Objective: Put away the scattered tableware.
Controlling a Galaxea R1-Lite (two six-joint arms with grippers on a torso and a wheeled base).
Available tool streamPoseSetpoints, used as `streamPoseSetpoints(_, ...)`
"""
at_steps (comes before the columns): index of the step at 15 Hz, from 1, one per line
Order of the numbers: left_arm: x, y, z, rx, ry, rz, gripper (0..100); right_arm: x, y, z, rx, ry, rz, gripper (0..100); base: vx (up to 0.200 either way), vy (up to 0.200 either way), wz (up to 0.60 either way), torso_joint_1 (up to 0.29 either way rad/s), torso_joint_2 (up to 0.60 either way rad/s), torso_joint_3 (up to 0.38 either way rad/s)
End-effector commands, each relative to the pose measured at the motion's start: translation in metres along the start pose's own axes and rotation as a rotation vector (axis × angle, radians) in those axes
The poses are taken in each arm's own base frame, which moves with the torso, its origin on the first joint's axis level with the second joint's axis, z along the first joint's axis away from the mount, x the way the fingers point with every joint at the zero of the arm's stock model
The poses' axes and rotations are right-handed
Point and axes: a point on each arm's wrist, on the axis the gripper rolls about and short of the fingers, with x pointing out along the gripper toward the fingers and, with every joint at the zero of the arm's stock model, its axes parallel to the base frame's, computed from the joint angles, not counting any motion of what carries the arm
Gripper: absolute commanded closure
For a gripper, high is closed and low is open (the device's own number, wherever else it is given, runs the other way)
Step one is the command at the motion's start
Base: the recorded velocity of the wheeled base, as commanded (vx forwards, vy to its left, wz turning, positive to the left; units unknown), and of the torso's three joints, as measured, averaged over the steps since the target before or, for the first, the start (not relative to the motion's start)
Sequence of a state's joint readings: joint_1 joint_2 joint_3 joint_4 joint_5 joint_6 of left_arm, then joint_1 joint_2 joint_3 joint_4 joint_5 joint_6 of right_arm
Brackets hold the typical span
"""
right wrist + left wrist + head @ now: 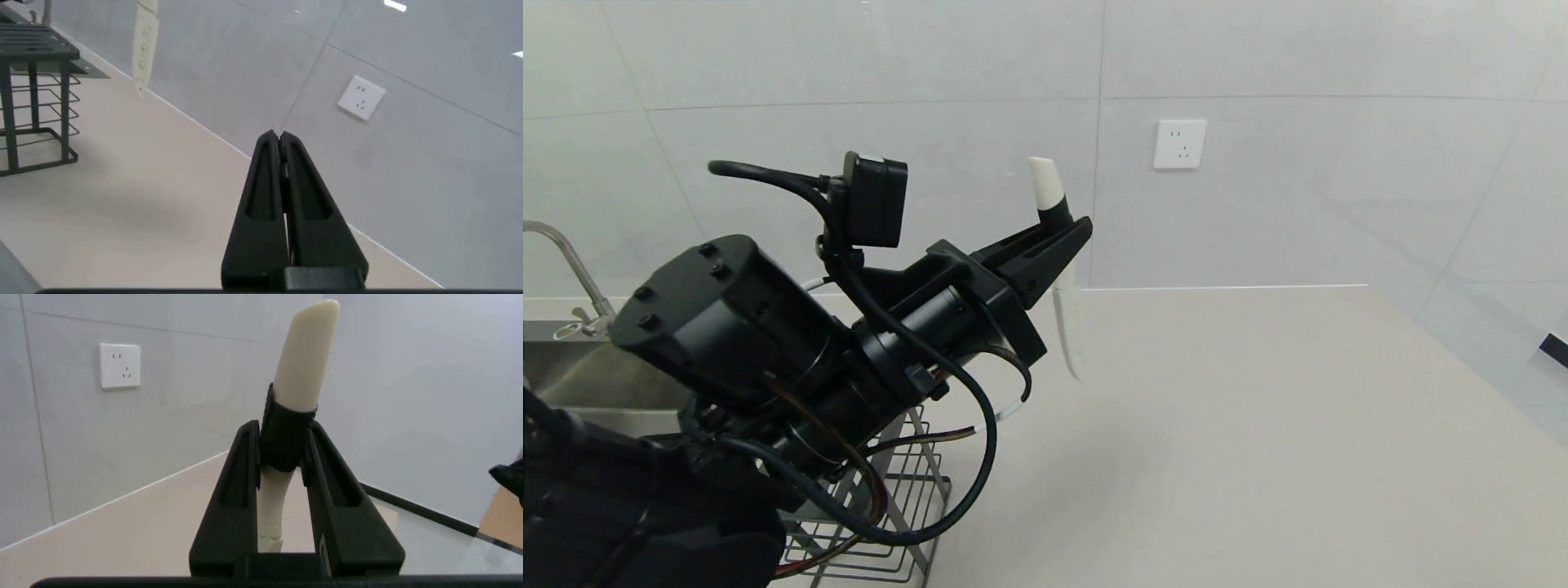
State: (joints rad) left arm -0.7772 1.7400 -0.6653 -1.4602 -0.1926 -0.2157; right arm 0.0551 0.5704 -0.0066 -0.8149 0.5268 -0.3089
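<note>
Nearest us in the head view stands the wire rack, at about 7 o'clock from the left gripper and beside the sink. The left gripper is clamped on the knife at the dark collar between handle and blade, and holds it in the air above the counter. The knife's long axis runs nearly from 12 to 6 o'clock: pale handle up at 12, white blade hanging toward 6, tip clear of the counter. We judge the coming move turns on this: the rack lies below the blade tip, toward 7 o'clock, so the left arm, the one carrying the knife, would bring it that way and lower it tip first. The right gripper has its jaws pressed together with nothing between them, and its wrist view shows blade and rack well apart from it. Farthest off, at 1 o'clock from the knife, a socket sits on the wall
</note>
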Motion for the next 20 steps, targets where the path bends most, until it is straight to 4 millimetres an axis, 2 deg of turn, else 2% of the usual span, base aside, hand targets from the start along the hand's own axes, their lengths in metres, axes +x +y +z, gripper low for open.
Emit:
streamPoseSetpoints(1, -0.004, -0.003, 0.012, 0.006, -0.034, -0.006, 100, -0.025, 0.014, 0.003, -0.053, -0.052, -0.060, 100, 0.000, 0.000, 0.00, 0.000, 0.00, 0.000)
streamPoseSetpoints(8, -0.020, -0.005, 0.008, 0.006, -0.034, -0.004, 100, -0.061, 0.044, -0.019, -0.044, -0.016, -0.145, 100, 0.000, 0.000, 0.00, 0.000, 0.00, 0.000)
streamPoseSetpoints(11, -0.021, -0.006, 0.013, 0.011, -0.053, -0.007, 100, -0.062, 0.043, -0.027, 0.075, 0.064, -0.242, 100, 0.000, 0.000, 0.00, 0.000, 0.00, 0.000)
streamPoseSetpoints(12, -0.024, -0.007, 0.015, 0.011, -0.055, -0.007, 100, -0.063, 0.045, -0.039, 0.163, 0.186, -0.322, 100, 0.000, 0.000, 0.00, 0.000, 0.00, 0.000)
streamPoseSetpoints(14, -0.033, -0.004, 0.021, 0.021, -0.062, 0.013, 100, -0.065, 0.048, -0.048, 0.222, 0.286, -0.355, 100, 0.000, 0.000, 0.00, 0.000, 0.00, 0.000)
streamPoseSetpoints(16, -0.040, -0.001, 0.026, 0.031, -0.072, 0.031, 100, -0.065, 0.047, -0.048, 0.273, 0.281, -0.379, 100, 0.000, 0.000, 0.00, 0.000, 0.00, 0.000)
streamPoseSetpoints(18, -0.056, 0.002, 0.037, 0.051, -0.091, 0.063, 100, -0.068, 0.048, -0.054, 0.370, 0.343, -0.490, 100, 0.000, 0.000, 0.00, 0.000, 0.00, 0.000)
streamPoseSetpoints(20, -0.068, -0.001, 0.049, 0.075, -0.115, 0.069, 100, -0.068, 0.048, -0.054, 0.376, 0.338, -0.492, 100, 0.000, 0.000, 0.00, 0.000, 0.00, 0.000)
